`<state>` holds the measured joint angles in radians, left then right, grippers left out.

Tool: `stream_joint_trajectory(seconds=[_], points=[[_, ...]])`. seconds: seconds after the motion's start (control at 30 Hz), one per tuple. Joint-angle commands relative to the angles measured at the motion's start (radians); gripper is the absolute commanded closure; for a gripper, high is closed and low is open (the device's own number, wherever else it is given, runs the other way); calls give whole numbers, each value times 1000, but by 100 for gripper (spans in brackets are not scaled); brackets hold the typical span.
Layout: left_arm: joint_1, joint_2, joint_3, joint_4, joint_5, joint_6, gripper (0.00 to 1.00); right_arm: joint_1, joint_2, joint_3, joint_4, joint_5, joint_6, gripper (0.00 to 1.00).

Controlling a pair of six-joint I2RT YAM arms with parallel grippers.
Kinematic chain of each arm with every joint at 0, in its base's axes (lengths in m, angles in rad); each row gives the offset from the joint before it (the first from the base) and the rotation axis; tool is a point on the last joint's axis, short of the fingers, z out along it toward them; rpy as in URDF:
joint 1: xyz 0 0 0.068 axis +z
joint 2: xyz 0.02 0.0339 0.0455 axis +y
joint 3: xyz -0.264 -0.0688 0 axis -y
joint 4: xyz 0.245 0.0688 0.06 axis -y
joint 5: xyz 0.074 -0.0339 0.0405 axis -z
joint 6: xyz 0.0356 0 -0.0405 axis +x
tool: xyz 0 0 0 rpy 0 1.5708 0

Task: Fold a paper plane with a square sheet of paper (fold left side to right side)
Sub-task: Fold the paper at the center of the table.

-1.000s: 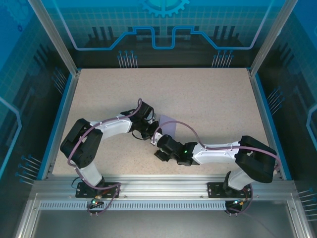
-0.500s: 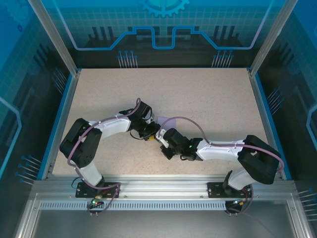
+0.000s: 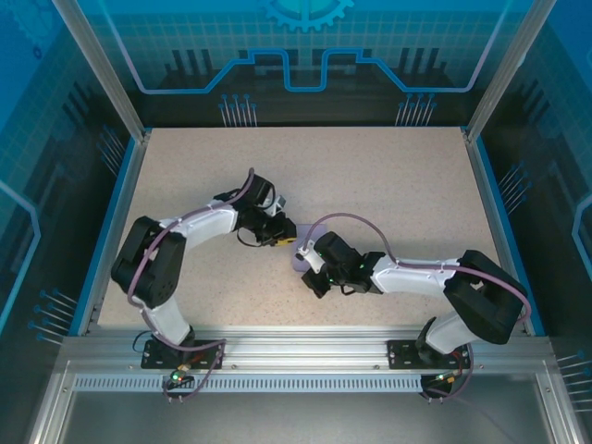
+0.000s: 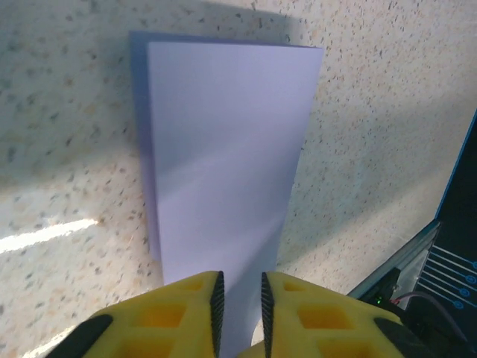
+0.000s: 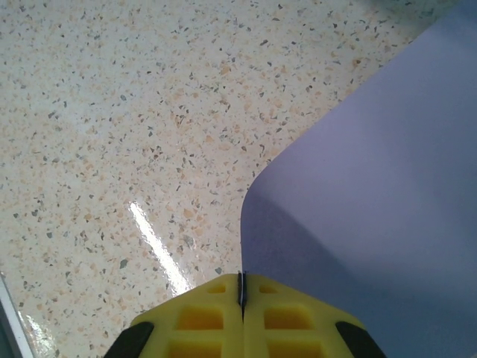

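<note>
Speckled beige table [image 3: 370,176] fills the floor of a booth with blue-lit patterned walls [image 3: 185,46], and an aluminium rail [image 3: 296,344] along the near edge carries both arm bases. The two arms reach inward and meet just short of the table's middle. Between them lies the sheet of paper [image 4: 223,149], pale lavender and doubled over into a tall rectangle, with the lower layer showing as a thin darker strip along its left and top edges in the left wrist view. The left gripper [image 4: 238,280] sits at the near end of that rectangle, its yellow fingers a narrow gap apart with lavender showing through the gap; whether the pads touch the paper cannot be told. The right gripper [image 5: 242,280] is clenched, its fingers pressed together on an edge of the sheet, which bows up from the table in a smooth curve and spreads away to the right in the right wrist view.
</note>
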<state>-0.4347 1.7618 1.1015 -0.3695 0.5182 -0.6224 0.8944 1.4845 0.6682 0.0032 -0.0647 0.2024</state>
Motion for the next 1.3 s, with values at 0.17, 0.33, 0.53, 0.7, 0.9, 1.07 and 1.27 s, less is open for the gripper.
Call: stream_joint_trajectory(seconds=[0.17,0.33,0.53,0.7,0.9,1.07,1.27], points=[[-55,198,196,-77,56,81,82,-37,33,2,34,-87,47,100],[-71,291,267,-119,32,102,85,-52,37,2,38,-106,55,100],[-74,347,284,-153,-10,126,86,-73,48,3,34,-108,59,100],[-75,379,278,-158,-24,138,87,-122,67,-3,65,-180,71,100],[-78,396,273,-158,-32,142,89,-182,106,6,64,-239,76,100],[-80,398,271,-157,-32,141,89,-209,112,4,65,-229,80,100],[-83,398,273,-157,-32,139,89,-230,112,1,65,-208,88,100]])
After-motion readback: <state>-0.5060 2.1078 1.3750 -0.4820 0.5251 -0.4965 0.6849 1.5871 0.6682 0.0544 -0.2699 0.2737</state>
